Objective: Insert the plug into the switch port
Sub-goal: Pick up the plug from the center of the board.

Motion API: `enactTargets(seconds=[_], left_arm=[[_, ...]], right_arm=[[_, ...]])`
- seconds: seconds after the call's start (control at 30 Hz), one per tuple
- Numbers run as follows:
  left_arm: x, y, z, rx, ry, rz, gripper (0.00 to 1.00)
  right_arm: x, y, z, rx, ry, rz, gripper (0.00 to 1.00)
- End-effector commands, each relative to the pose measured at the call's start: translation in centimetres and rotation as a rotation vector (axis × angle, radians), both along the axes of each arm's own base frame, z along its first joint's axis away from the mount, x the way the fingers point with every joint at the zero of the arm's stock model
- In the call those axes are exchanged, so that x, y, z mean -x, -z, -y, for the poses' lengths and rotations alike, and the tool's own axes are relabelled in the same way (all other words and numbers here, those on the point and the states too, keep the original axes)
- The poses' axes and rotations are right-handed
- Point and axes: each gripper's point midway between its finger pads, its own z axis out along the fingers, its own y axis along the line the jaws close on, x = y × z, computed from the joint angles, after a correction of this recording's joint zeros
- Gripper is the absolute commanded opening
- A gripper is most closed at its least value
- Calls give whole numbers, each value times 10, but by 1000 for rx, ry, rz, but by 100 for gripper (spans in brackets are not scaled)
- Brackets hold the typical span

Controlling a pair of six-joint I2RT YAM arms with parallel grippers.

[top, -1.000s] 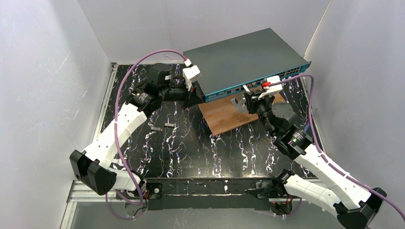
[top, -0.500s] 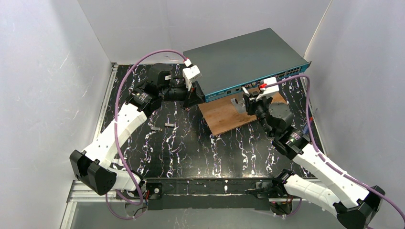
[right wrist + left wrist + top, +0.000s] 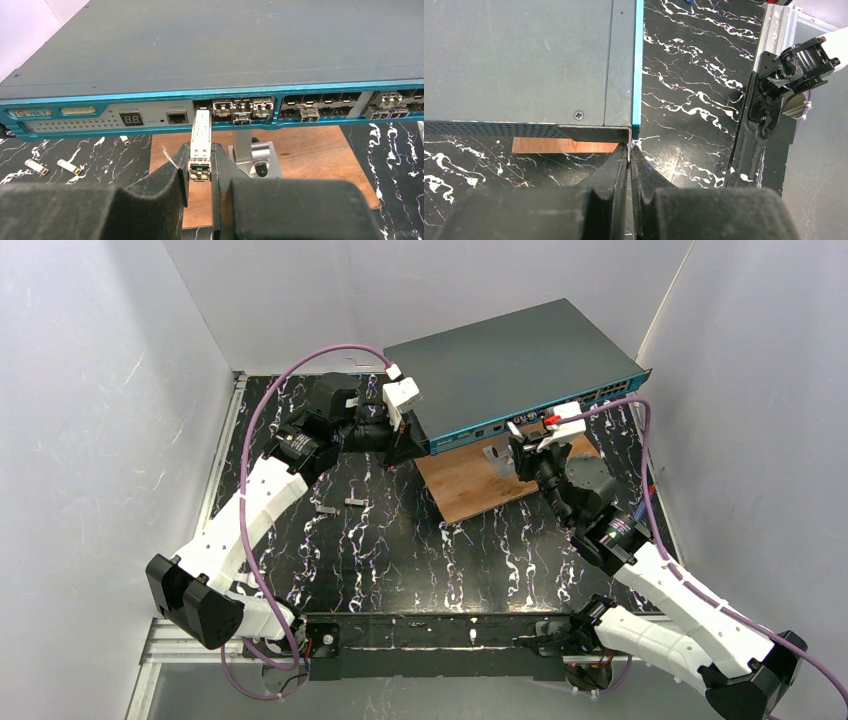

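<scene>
While the left arm reaches in from the left side of the table (image 3: 400,550), the left gripper (image 3: 629,147) sits at the switch's near-left corner, jaws fully closed, no gap between the fingertips. Tips touch the black corner bracket (image 3: 594,133) of the switch (image 3: 514,55). Cannot tell if the thin bracket edge is pinched between them. In the top view the same left gripper (image 3: 405,445) is against the left end of the teal front.

Two small loose modules (image 3: 338,506) lie on the black marbled table, well apart from the switch, between the arms.

The switch (image 3: 510,355) sits at the far middle-right of the table, dark grey top up, teal front facing the arms, raised above a wooden board (image 3: 475,485). A grey post (image 3: 243,146) stands on the board under the front edge.

The right gripper (image 3: 200,165) is narrow, clamped on the plug (image 3: 201,135), a small metal module held lengthwise, pointing at the switch (image 3: 225,45). Plug tip is at the mouth of the socket just right of the console port (image 3: 177,118). How far it is in, cannot tell. Further sockets to the right, some already filled. The top view shows the right gripper (image 3: 520,445) just in front of the teal strip.
</scene>
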Motion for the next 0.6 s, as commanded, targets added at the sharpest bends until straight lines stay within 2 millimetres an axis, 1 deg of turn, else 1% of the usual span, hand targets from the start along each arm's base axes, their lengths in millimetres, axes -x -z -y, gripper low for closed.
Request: enactTargets(seconds=[0.0,0.17,0.33,0.57], left_arm=[[30,-4,-3,2,67,-59,0],[30,-5,-2,3,67,-56,0],[30,-5,-2,2,68,-57,0],[30,-5,-1,4,74,-58,0]], right_arm=[[1,-31,1,-63,-8,80,1],[-1,-30,2,-57,7,82,1],[-3,-27,10,-52,51,83,1],[-4,-27,10,-51,53,87,1]])
